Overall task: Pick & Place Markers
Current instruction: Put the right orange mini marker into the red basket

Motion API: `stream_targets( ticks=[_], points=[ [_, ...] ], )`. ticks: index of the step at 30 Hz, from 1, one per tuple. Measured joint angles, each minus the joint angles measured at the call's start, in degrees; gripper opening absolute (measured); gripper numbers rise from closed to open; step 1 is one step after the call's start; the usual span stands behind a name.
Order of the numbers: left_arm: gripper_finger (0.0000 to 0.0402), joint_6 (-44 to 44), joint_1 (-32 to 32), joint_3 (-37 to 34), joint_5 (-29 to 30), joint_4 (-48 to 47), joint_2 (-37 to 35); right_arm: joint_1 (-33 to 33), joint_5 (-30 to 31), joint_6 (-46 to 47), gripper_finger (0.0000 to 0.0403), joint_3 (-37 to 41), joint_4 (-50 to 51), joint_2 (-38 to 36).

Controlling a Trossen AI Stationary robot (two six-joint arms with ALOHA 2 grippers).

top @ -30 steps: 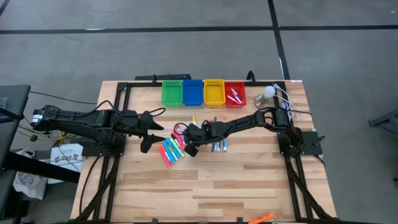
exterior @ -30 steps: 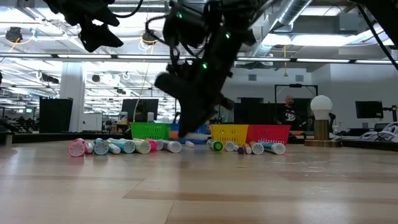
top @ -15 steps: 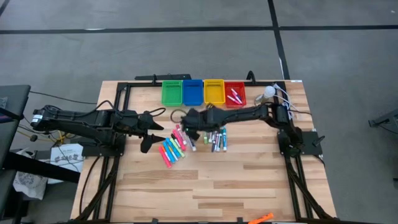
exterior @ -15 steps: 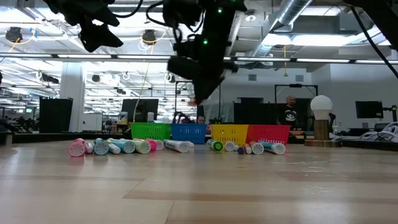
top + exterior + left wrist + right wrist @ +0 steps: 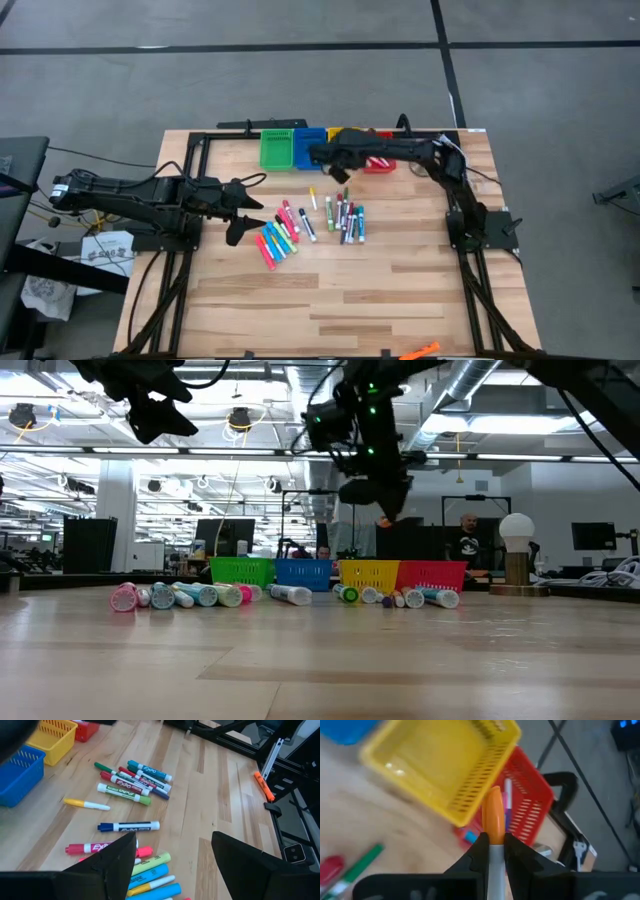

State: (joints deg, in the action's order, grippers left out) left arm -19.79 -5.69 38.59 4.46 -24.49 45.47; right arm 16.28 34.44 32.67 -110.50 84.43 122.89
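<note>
An orange marker lies alone at the near edge of the pale, plank-grained wooden table, well apart from everything else. Farther in, toward the middle of the tabletop, the scattered markers lie flat in two loose clusters: slim capped cylinders with glossy plastic barrels in pink, cyan, green and yellow on the left, and red, green, blue and white ones just beside them on the right, some bearing printed labels in the left wrist view. A thin yellow marker lies a little apart from the others, as does a white-barrelled one with a blue cap. The left gripper hangs beside the left cluster, its two dark wedge-shaped fingers spread wide with nothing between them. At the far edge stand four small plastic bins with slotted, lattice-like walls in a touching row: a green bin, a blue bin, a yellow bin and a red bin, the red one holding a few markers. The right gripper is raised above this row, over the blue and yellow bins, its fingers clamped on an orange-capped marker with a pale barrel; the rounded cap sticks out past the fingertips, toward the yellow bin's rim. Beyond the table, in the low view, is an open workspace with monitors, ceiling lights and a person standing far back.
</note>
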Motion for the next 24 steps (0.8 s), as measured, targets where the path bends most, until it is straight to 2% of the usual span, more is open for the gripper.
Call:
stream_targets(
  ticks=[5, 13, 21, 24],
  points=[
    [0.026, 0.0, 0.0, 0.0, 0.01, -0.15, -0.02, 4.59, -0.02, 0.32, 0.0024, 0.0, 0.54, 0.0],
    [0.026, -0.2, 0.0, 0.0, 0.01, -0.24, -0.02, 9.59, -1.08, 2.55, 0.006, 4.67, 0.42, 0.0],
    [0.026, -0.22, 0.0, 0.0, 0.84, -0.38, -0.02, 9.03, -1.25, 2.97, 0.0065, 10.5, -3.78, -0.02],
    [0.026, -0.22, 0.0, 0.0, 0.9, -0.37, -0.02, 8.26, 0.5, 2.94, 0.0065, 11.11, -4.1, -0.02]
  ],
)
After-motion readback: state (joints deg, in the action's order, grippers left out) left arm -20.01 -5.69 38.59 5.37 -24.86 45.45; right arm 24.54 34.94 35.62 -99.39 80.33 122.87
